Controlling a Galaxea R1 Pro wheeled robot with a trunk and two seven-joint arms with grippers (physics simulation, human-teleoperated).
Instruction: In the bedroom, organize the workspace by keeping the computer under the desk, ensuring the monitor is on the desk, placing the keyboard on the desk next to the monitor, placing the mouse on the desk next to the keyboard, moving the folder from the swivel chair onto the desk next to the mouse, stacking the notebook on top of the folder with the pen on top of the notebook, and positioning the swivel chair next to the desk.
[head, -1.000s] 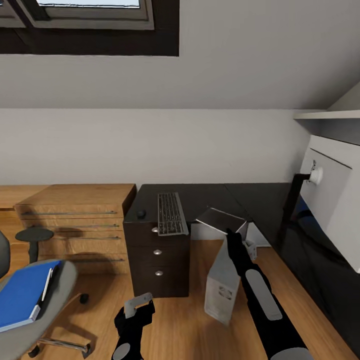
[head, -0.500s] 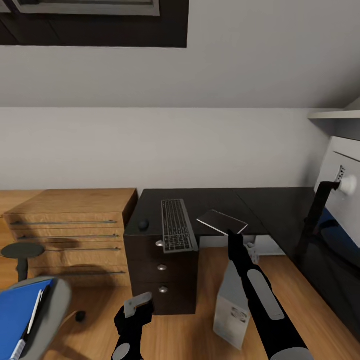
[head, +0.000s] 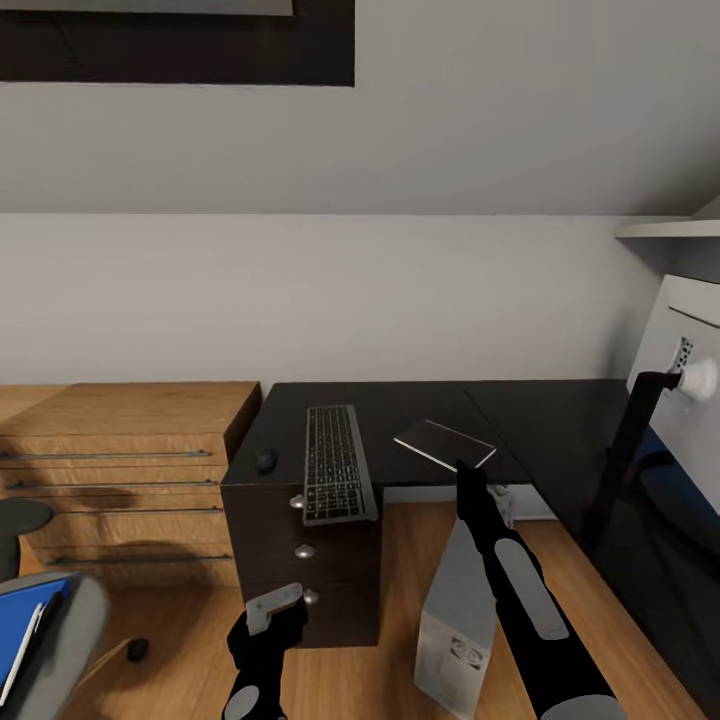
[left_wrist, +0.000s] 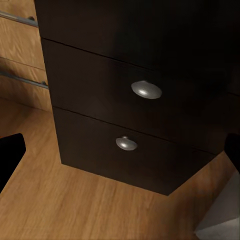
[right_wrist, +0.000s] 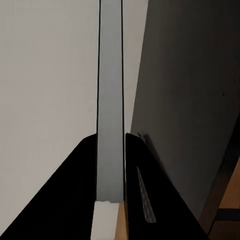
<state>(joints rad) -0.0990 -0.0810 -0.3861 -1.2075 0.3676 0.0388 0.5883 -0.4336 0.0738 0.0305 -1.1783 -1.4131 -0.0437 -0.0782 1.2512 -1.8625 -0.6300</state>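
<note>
Two jaws: my right clamps the notebook (head: 452, 625) by its thin near edge, left released; looks light, stiff, slick.

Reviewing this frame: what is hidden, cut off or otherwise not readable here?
- Swivel chair, head view: cut by the left and bottom edges.
- Folder, head view: cut by the left edge.
- Monitor, head view: cut by the right edge; only its back is visible.
- Computer, head view: partly behind the right arm.
- Left gripper, head view: jaw state unreadable.
</note>
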